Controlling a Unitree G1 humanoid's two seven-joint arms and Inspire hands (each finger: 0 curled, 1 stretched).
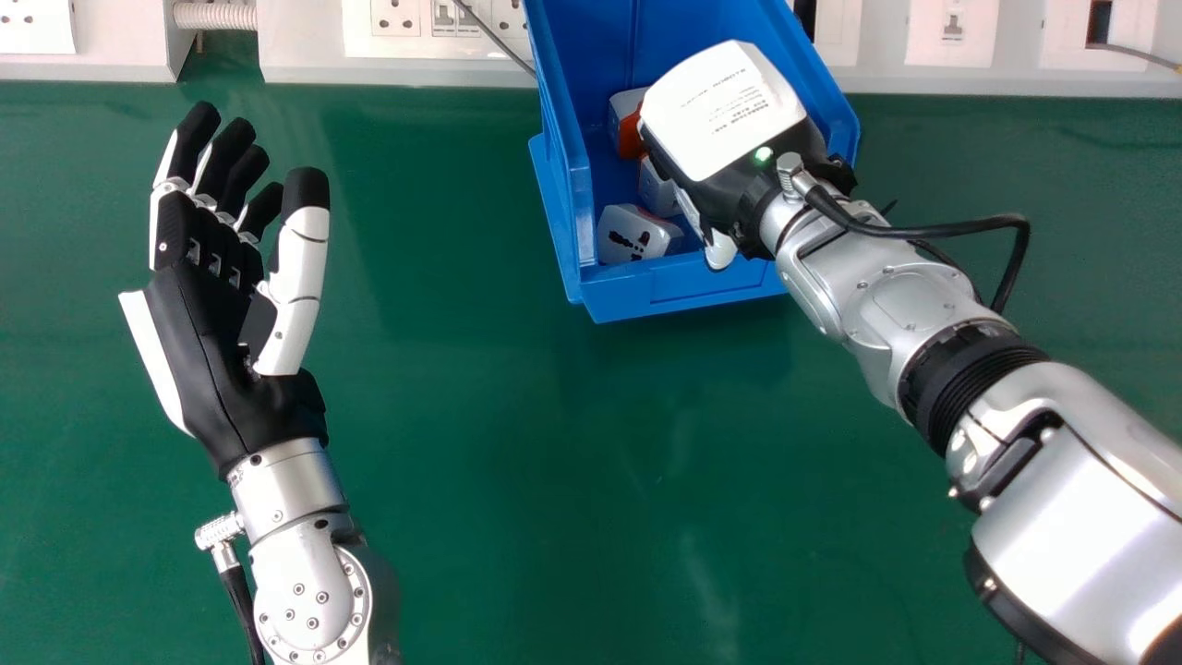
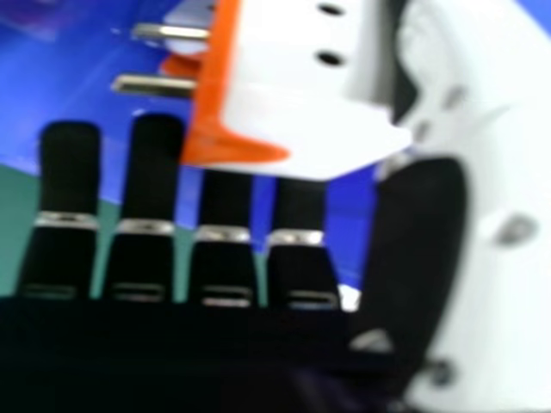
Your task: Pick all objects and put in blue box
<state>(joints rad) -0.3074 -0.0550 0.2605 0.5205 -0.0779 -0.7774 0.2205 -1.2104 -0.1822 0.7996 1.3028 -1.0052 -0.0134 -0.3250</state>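
My right hand [image 1: 725, 115] is over the blue box [image 1: 679, 294] in the head view, its back upward and hiding part of the inside. In the right hand view, the straight fingers of my right hand [image 2: 148, 185] lie beside a white and orange plug adapter [image 2: 293, 103] with metal pins, which covers some fingertips; whether it touches them I cannot tell. Inside the box are a white and orange piece [image 1: 631, 137], a white block [image 1: 657, 190] and a white socket adapter [image 1: 635, 235]. My left hand [image 1: 208, 314] is open at the left, palm up, holding nothing.
Green tabletop [image 1: 517, 462] spreads between and around the arms. White panels with sockets [image 1: 397, 18] line the far edge, and a thin cable runs down to the box there. A black cable [image 1: 960, 226] loops out from my right wrist.
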